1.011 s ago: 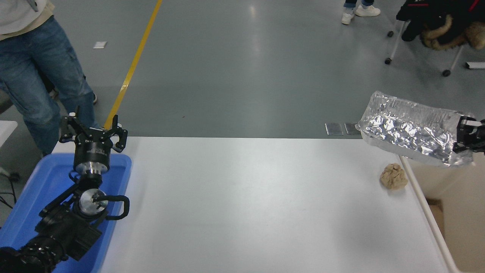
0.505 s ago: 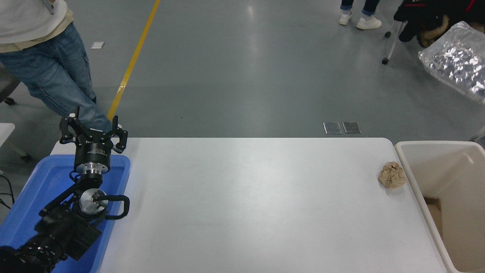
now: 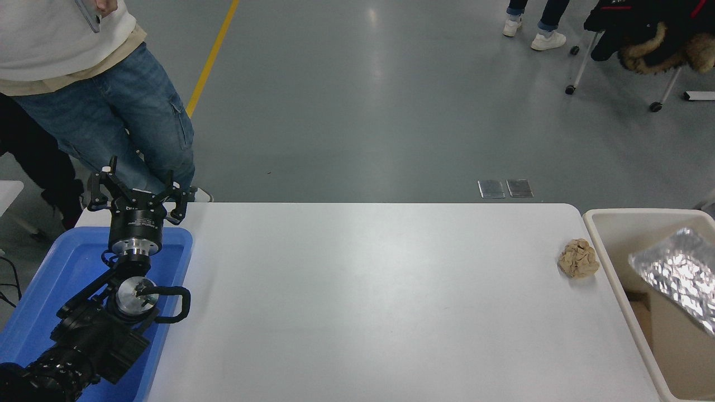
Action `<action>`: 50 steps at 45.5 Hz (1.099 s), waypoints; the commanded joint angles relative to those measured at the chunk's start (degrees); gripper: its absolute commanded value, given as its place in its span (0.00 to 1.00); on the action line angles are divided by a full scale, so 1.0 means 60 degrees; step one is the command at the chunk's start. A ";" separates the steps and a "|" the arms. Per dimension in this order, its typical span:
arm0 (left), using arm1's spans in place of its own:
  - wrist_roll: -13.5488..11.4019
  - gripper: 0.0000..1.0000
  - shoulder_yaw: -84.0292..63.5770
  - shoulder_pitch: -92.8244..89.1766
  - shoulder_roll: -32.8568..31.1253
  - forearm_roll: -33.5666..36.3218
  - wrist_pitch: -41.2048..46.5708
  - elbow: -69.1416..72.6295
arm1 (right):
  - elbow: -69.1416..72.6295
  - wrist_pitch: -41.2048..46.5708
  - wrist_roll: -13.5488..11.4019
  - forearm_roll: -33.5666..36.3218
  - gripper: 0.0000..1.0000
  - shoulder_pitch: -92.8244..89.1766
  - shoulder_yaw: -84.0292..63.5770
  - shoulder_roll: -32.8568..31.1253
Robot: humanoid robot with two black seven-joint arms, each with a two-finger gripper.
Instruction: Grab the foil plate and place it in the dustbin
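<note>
The foil plate (image 3: 678, 276), shiny and crinkled, is within the outline of the cream-beige dustbin (image 3: 614, 262) at the table's right end, tilted and cut off by the picture's right edge. Whether it rests in the bin or hangs over it cannot be told. My right gripper is out of view. My left gripper (image 3: 137, 192) is parked open over the far end of the blue tray at the lower left.
A crumpled tan paper ball (image 3: 578, 258) lies on the white table (image 3: 363, 301) close to the dustbin's rim. A blue tray (image 3: 61, 273) sits at the left under my left arm. A person in jeans (image 3: 111, 123) stands at the far left corner.
The foil plate went up and right, then came down to the dustbin's opening. My right gripper left the picture. The person at the left stepped closer to the table.
</note>
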 commanded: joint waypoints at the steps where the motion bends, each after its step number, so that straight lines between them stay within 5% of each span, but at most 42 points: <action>1: -0.0004 0.99 0.0001 0.0014 0.0003 -0.0003 0.0002 0.0005 | -0.0208 -0.0392 -0.0016 0.0030 0.00 -0.0533 0.0163 0.0534; 15: -0.0004 0.99 0.0001 -0.0001 0.0003 -0.0003 0.0002 0.0005 | -0.0208 -0.0583 -0.0016 0.0059 0.00 -0.0461 0.0163 0.0652; 20: -0.0004 0.99 0.0001 -0.0001 0.0003 -0.0003 0.0002 0.0019 | -0.0325 -0.0947 -0.0016 0.0103 0.84 -0.0343 0.0163 0.0667; 21: -0.0004 0.99 0.0001 -0.0001 0.0003 -0.0003 0.0002 0.0005 | -0.0368 -0.1108 -0.0016 0.0103 0.98 -0.0314 0.0163 0.0667; 22: -0.0004 0.99 0.0001 -0.0001 0.0003 -0.0003 0.0002 0.0005 | -0.0369 -0.1211 -0.0016 0.0118 1.00 -0.0270 0.0163 0.0667; 44: -0.0004 0.99 0.0001 -0.0001 0.0003 -0.0003 0.0002 0.0005 | 0.0011 -0.1110 0.0072 0.0031 1.00 0.0652 0.0075 0.0945; 50: 0.0011 0.99 0.0016 -0.0015 0.0003 0.0012 -0.0013 0.0005 | 0.1838 -0.1051 0.0072 -0.0087 1.00 0.1939 -0.0480 -0.0122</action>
